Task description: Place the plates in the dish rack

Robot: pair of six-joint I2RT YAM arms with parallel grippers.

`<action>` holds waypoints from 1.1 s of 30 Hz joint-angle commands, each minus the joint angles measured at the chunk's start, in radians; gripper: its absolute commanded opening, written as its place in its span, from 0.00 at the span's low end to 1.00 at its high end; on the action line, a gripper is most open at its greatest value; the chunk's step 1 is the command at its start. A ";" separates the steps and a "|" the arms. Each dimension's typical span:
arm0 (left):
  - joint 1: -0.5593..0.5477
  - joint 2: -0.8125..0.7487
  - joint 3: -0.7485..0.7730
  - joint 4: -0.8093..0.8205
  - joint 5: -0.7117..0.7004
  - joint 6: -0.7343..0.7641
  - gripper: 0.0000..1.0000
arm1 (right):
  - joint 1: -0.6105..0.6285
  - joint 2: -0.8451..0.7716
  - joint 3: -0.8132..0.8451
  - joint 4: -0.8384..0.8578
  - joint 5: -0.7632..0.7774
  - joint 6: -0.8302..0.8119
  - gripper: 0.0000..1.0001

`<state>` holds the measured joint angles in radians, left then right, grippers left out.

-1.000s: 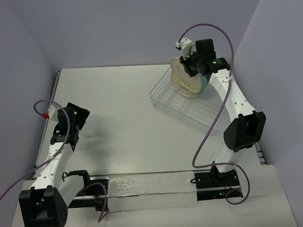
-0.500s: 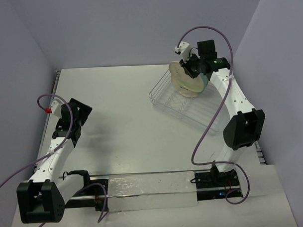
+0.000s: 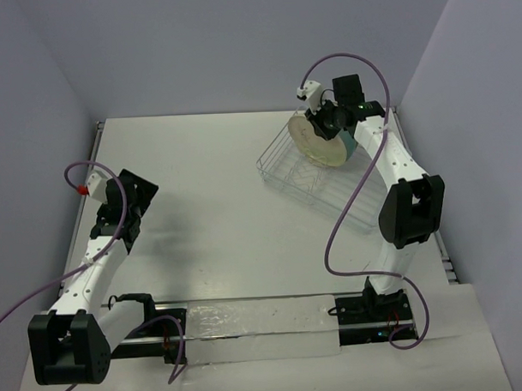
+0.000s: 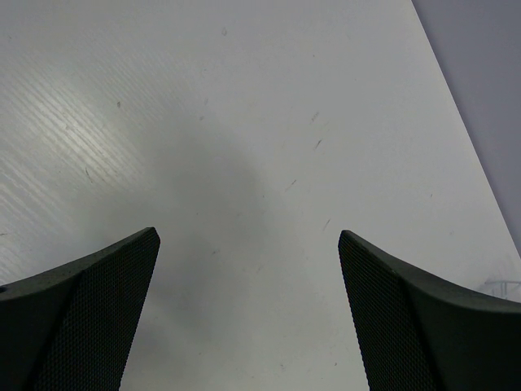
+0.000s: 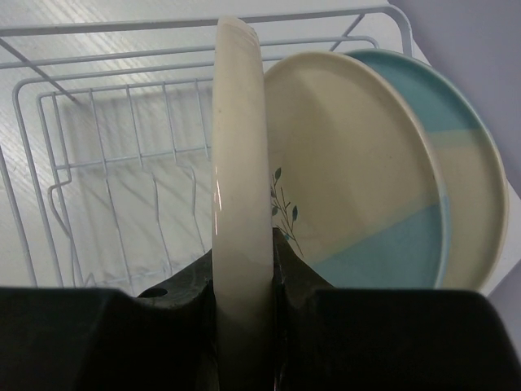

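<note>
Right jaws pinch the cream plate point(image 5: 240, 204) with a yellowish lower part by its rim, one of the right fingers point(image 5: 183, 293) on each face. The plate is upright and edge-on to the wrist camera. It sits at the far end of the dish rack point(image 3: 321, 193), among the wires. Whether its lower edge rests on the rack bottom cannot be told, since the jaws block that spot.

Just beside it, to the right in the wrist view, stands the sprig plate point(image 5: 350, 179): cream upper part, light-blue lower part, dark sprig close to the jaws. It tilts away from the held plate. Behind it leans the blue-and-cream plate point(image 5: 472, 163) with the same tilt, partly covered by the sprig plate. The gap between the held plate and the sprig plate is narrow at the jaws and wider at the top; contact cannot be confirmed.

Top view: all three plates bunch at the rack's far end, cream face toward the left, blue rim on the right. The rack lies skewed on the far right part of the worktop point(image 3: 209, 180).

Left jaws are spread wide, with the left fingers point(image 4: 81, 318) at the bottom corners of the left wrist view and only worktop surface between them. The left arm point(image 3: 100, 253) is at the worktop's left edge, well apart from the rack.
</note>
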<state>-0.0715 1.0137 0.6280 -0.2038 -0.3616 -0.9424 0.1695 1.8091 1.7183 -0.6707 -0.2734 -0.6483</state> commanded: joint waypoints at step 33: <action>-0.033 0.091 0.096 -0.020 -0.027 0.027 0.99 | -0.004 0.030 -0.095 0.272 0.062 0.166 0.68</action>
<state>-0.0921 1.1004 0.6712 -0.2283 -0.3752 -0.9306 0.1692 1.8618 1.6165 -0.4538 -0.2310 -0.5129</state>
